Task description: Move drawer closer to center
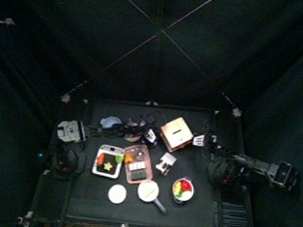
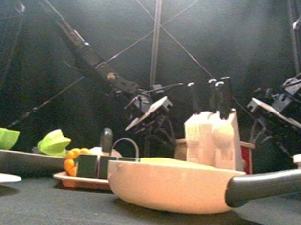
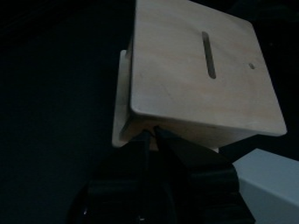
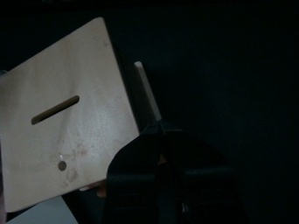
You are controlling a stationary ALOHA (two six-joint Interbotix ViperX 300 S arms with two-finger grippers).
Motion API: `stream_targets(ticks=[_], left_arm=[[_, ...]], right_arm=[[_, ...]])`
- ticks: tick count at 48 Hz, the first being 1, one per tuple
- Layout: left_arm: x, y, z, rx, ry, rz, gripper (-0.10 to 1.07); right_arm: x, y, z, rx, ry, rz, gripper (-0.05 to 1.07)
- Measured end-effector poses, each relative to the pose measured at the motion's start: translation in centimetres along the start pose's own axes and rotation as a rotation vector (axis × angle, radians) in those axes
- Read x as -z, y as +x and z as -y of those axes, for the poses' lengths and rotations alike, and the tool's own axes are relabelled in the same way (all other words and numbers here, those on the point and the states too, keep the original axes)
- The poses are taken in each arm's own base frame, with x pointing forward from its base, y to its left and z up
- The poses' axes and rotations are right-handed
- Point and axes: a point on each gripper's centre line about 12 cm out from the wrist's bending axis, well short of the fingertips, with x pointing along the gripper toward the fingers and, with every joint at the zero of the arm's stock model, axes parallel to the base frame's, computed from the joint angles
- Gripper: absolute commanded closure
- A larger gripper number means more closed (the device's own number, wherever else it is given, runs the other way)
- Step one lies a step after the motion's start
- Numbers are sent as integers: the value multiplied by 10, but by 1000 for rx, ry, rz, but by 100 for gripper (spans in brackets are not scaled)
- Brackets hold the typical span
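On the counter (image 1: 78, 193) seen from above, the drawer (image 1: 177, 133) sits toward the back and right of middle, tan top with a dark slot, one of it only. The left gripper (image 1: 150, 137) reaches in from its left and the right gripper (image 1: 213, 148) hangs off its right side; too small here to tell whether either touches it. Also from above: two trays (image 1: 109, 158) of food side by side, a white pan (image 1: 149, 191), a small plate (image 1: 117, 194) and one pale bowl (image 1: 185, 191) with colourful bits. From the front, the pan fills the foreground and I can't pick the drawer out behind the white knife block (image 2: 211, 137), so nothing to add there. In the left wrist view, the drawer is close and big: pale plywood, looks stiff and light, smooth so probably a bit slippery, with a thin panel sticking out along one side. The fingers (image 3: 158, 171) stand parted right under its lower edge, gripping it as far as I can see. I'd pinch that panel edge or a wall rather than the flat face. In the right wrist view, same box from the other side; can't tell how those fingers (image 4: 149, 171) stand.
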Motion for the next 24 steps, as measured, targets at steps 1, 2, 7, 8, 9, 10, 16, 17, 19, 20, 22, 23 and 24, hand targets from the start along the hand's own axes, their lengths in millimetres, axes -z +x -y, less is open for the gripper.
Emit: stream_targets(ticks=[1,2,7,8,9,10,16,17,19,20,22,23,24], left_arm=[[-1,1,0,1,0,3,38],[-3,2,0,1,-1,6,38],[-4,5,1,2,-1,9,38],[-5,5,0,2,-2,12,38],[-6,5,1,2,-2,14,38],[-6,5,1,2,-2,14,38],[-9,6,-3,-4,-5,21,38],[-9,6,-4,-5,-6,21,38],[-10,6,-5,-7,-6,22,38],[-10,6,-5,-6,-8,23,38],[-10,6,-5,-8,-9,22,38],[-10,6,-5,-7,-9,24,38],[-10,6,-6,-9,-9,23,38]], right_arm=[[0,0,0,-3,0,-1,61],[0,0,-1,-4,2,-1,61],[1,0,-2,-15,9,-9,61],[1,0,-2,-17,9,-9,61],[1,0,-2,-18,10,-10,61],[2,0,-3,-20,12,-11,61],[2,0,-4,-28,12,-14,61],[2,0,-4,-29,11,-15,61],[3,0,-4,-29,9,-18,61],[3,0,-4,-31,11,-18,61],[4,0,-5,-33,9,-19,61],[4,0,-5,-33,10,-20,61],[4,0,-5,-33,10,-22,61]])
